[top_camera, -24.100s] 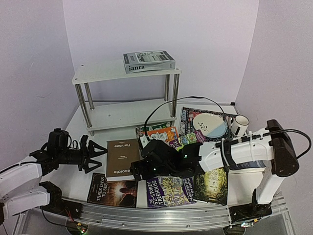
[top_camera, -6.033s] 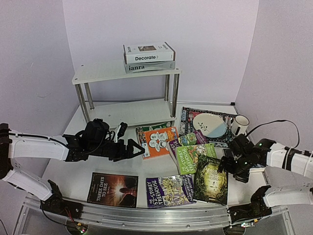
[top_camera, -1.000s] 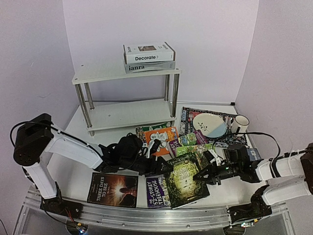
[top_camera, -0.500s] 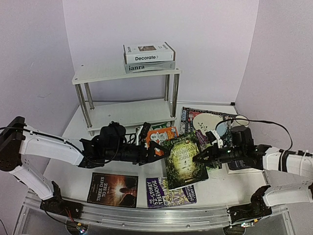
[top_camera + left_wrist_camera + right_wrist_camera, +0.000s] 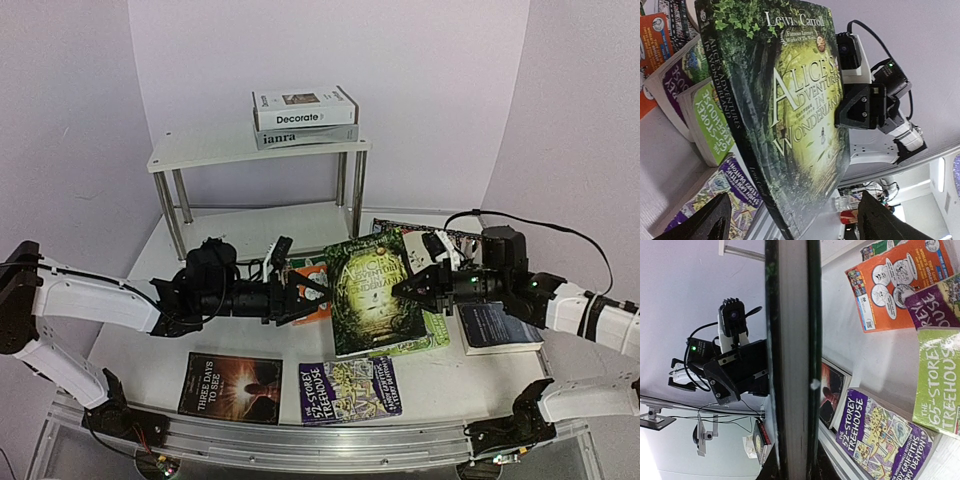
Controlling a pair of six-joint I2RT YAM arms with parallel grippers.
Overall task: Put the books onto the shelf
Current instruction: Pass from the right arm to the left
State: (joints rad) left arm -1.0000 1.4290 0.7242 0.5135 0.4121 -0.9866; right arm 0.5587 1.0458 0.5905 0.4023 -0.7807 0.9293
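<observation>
My right gripper (image 5: 402, 290) is shut on the right edge of a green "Alice's Adventures in Wonderland" book (image 5: 375, 295) and holds it tilted above the table. In the right wrist view its page edge (image 5: 792, 355) runs straight up from my right gripper (image 5: 792, 471). My left gripper (image 5: 315, 291) is open at the book's left edge; the cover (image 5: 785, 100) fills the left wrist view above its spread fingertips (image 5: 715, 220). The white shelf (image 5: 200, 153) carries the "Decorate" book (image 5: 303, 107) on the "ianra" book (image 5: 300, 136). More books lie flat: "Three Days to See" (image 5: 230, 387) and "52-Storey Treehouse" (image 5: 350, 388).
An orange paperback (image 5: 900, 280) and a green "65-Storey Treehouse" (image 5: 940, 380) lie under the lifted book. A navy book (image 5: 498, 326) rests at the right. The patterned placemat (image 5: 400, 228) shows behind the right arm. The shelf's lower tier (image 5: 260, 232) holds nothing.
My right gripper has lifted the Alice book off the table, up and toward the shelf. My left gripper has opened wider and swung in to the book's left edge.
</observation>
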